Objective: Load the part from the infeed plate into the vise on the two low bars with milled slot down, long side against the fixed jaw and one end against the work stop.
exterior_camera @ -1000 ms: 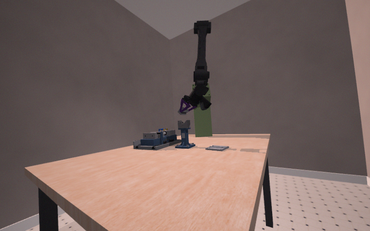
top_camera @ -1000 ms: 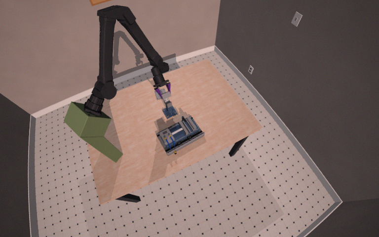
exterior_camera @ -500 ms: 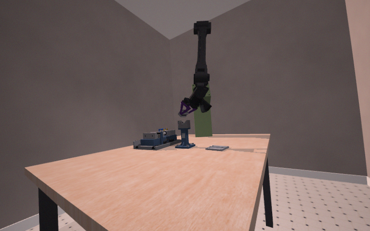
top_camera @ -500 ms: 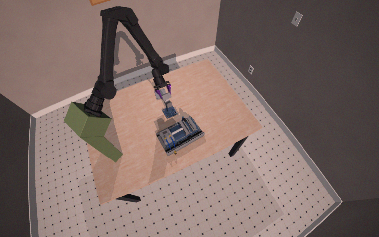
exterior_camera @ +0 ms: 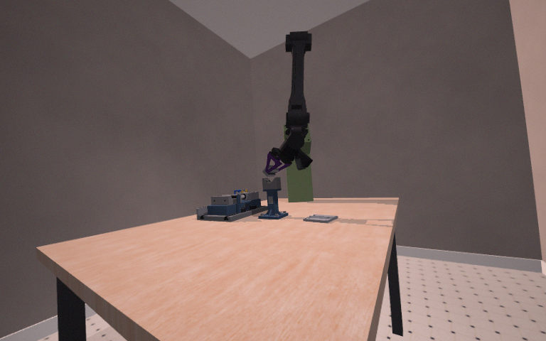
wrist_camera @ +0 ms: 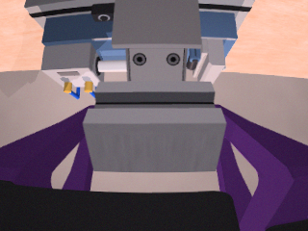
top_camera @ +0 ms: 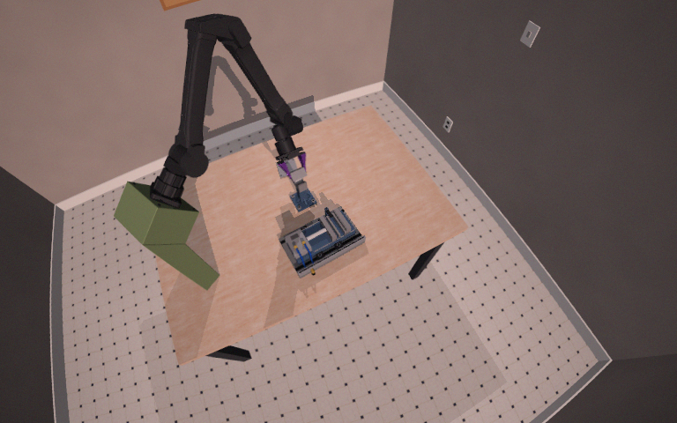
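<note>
The wooden table [top_camera: 394, 189] [exterior_camera: 241, 273] holds everything up. Past the claw [top_camera: 295, 166] [exterior_camera: 269, 170] [wrist_camera: 154, 115] sits the vise [top_camera: 322, 239] [exterior_camera: 229, 204] [wrist_camera: 67, 30]. The V-block [top_camera: 301, 191] [exterior_camera: 271, 183] [wrist_camera: 156, 24] stands just below the claw, maybe so the block can be turned. The claw squeezes the block [top_camera: 298, 173] [exterior_camera: 270, 174] [wrist_camera: 154, 144] by its ends, above the V.

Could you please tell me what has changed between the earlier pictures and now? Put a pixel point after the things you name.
The gripper [top_camera: 293, 168] [exterior_camera: 270, 172] [wrist_camera: 154, 115] has lowered slightly toward the V-block [top_camera: 299, 185] [exterior_camera: 271, 184], with the part [wrist_camera: 154, 146] held throughout. The vise [top_camera: 322, 241] [exterior_camera: 223, 209] and infeed plate [exterior_camera: 320, 218] stayed put.
</note>
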`<move>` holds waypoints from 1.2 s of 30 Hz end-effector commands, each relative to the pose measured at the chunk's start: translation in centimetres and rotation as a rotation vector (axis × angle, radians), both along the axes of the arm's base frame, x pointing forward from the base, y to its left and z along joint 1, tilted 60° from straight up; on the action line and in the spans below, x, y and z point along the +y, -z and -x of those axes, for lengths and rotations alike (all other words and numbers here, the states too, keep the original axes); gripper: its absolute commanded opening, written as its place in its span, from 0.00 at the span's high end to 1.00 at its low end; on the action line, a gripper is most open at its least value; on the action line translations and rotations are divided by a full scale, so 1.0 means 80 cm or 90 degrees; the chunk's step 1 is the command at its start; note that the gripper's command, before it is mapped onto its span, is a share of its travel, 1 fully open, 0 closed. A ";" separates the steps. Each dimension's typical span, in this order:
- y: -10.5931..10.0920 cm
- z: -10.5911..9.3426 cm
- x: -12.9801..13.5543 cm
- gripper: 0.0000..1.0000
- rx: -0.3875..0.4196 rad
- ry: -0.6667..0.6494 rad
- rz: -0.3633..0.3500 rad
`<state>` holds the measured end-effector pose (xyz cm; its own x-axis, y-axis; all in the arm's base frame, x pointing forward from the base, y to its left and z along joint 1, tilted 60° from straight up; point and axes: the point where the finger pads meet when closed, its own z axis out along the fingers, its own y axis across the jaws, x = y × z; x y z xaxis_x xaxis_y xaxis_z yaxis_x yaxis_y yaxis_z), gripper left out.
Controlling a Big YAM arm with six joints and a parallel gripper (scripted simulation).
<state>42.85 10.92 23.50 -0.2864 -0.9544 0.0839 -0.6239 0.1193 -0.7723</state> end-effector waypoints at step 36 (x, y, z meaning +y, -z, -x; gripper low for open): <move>0.002 -0.029 0.026 1.00 -0.023 0.000 -0.013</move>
